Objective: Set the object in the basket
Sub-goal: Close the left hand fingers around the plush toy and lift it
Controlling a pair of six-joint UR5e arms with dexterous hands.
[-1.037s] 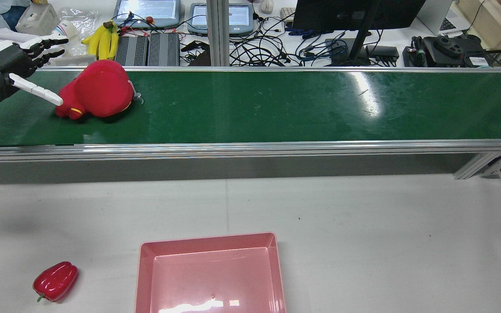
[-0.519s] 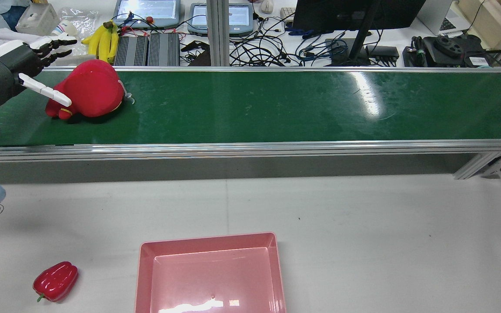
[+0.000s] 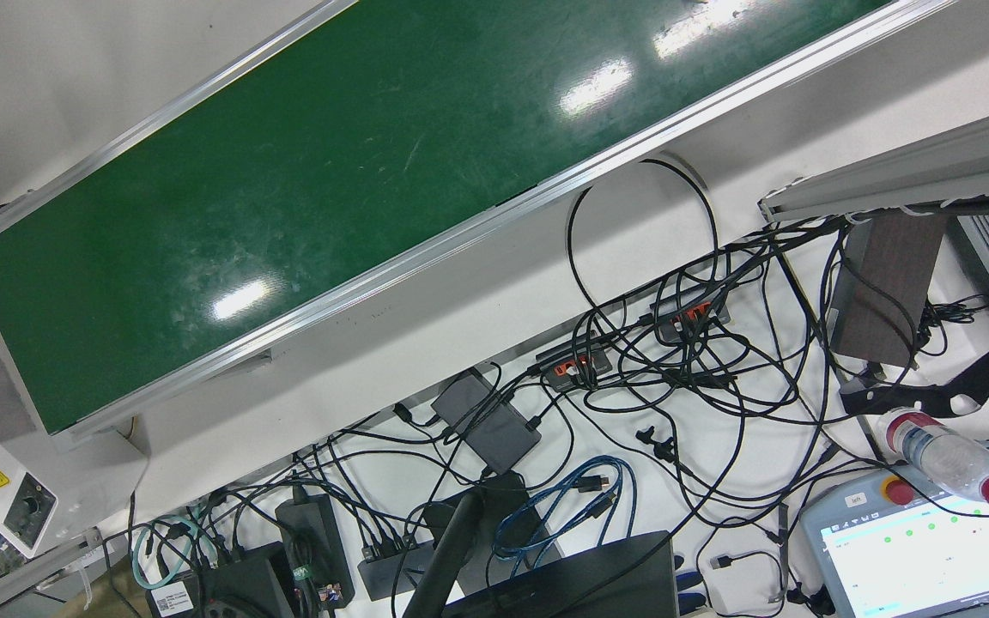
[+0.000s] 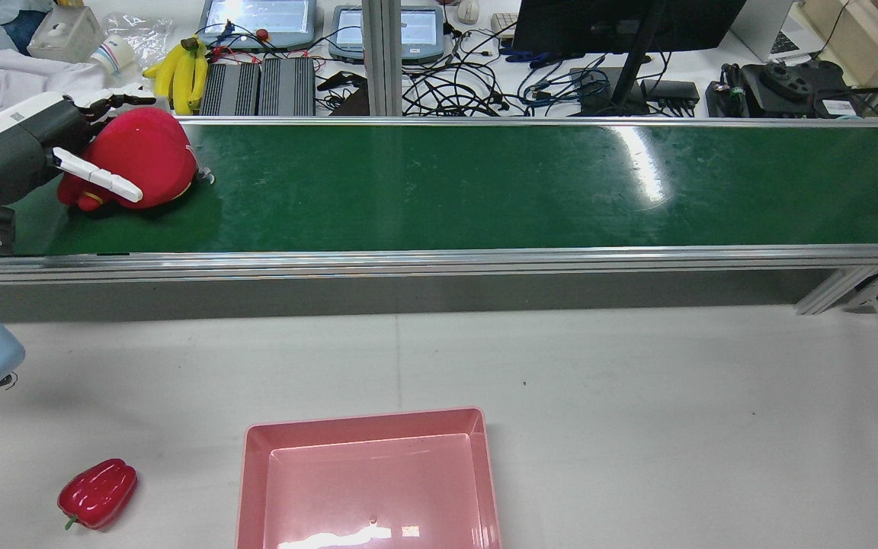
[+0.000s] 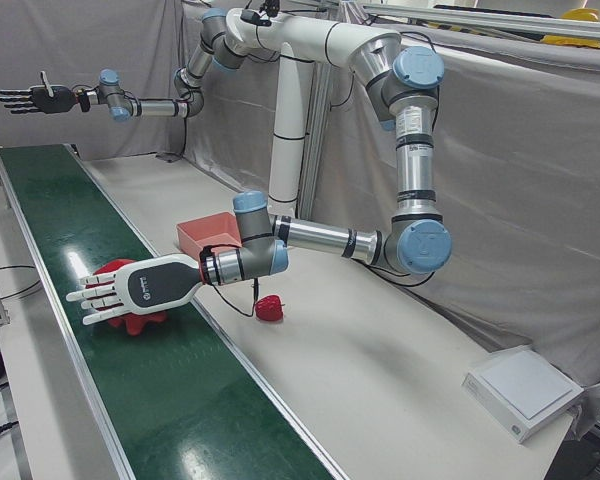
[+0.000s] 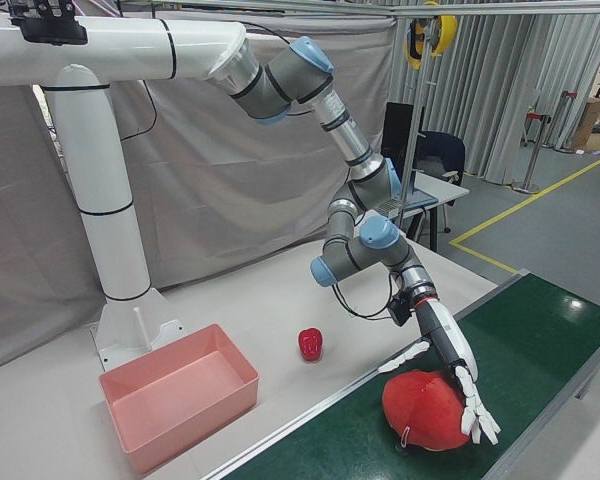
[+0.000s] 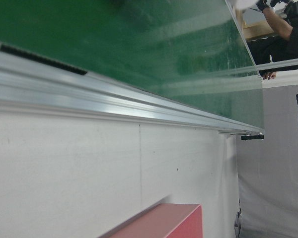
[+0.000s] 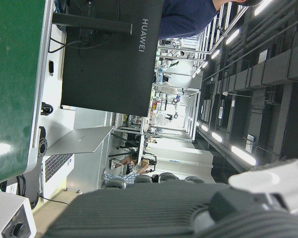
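— Where is the rounded red plush toy (image 4: 151, 152)?

— On the green conveyor belt (image 4: 485, 183), at its end before the left arm, well apart from the pink rectangular plastic basket (image 4: 366, 425) on the grey counter (image 4: 637, 396).

— And the left robot hand (image 4: 31, 152)?

— Right at the toy, closing on it. In the rear view the white thumb crosses the toy's near side and the dark fingers reach over its far top. I cannot tell whether they touch it.

— Which way does the toy lie?

— Its long axis runs roughly along the belt. The narrow end with the yellow band points toward the palm; the bulky end faces away.

— The right robot hand (image 5: 28, 98)?

— Raised high over the belt's far end, fingers spread, holding nothing.
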